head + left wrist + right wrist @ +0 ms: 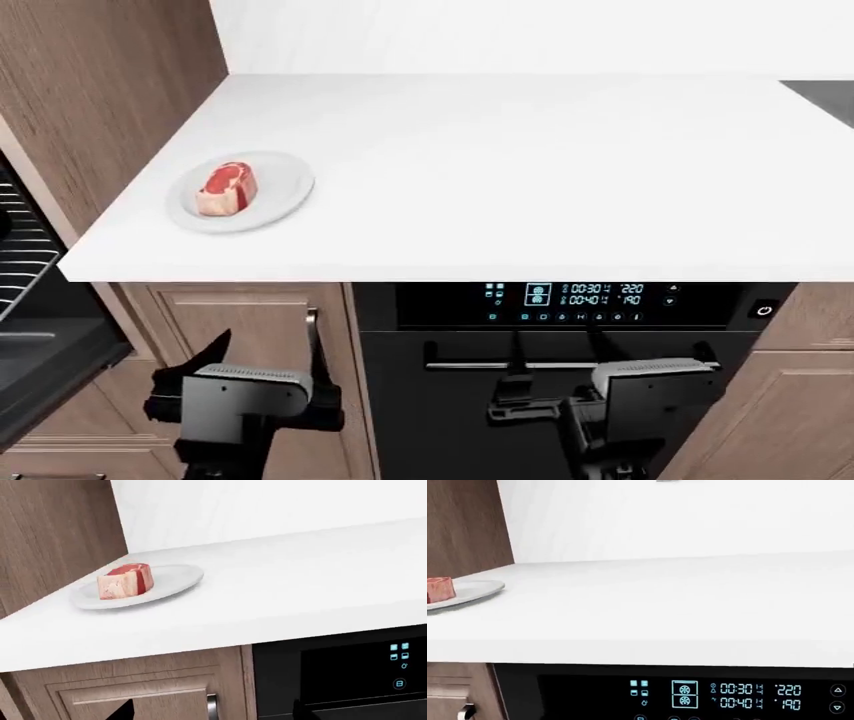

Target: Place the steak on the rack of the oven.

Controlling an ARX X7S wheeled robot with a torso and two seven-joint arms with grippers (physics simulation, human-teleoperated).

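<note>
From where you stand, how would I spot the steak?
Find the white countertop, then go to its left end beside the wood cabinet wall. A round white plate sits there, carrying the steak: a thick red chunk with a pale fat rim, the counter's only colour.

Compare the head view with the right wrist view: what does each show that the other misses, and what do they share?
Only the head view shows both arms low in front of the counter, the left gripper and right gripper, the wire rack in the open oven at far left, and the whole steak.

The right wrist view shows the display digits larger: 00:30, 220, 00:40, 190.

Both show the steak on the white plate, the white countertop and the black oven's display.
</note>
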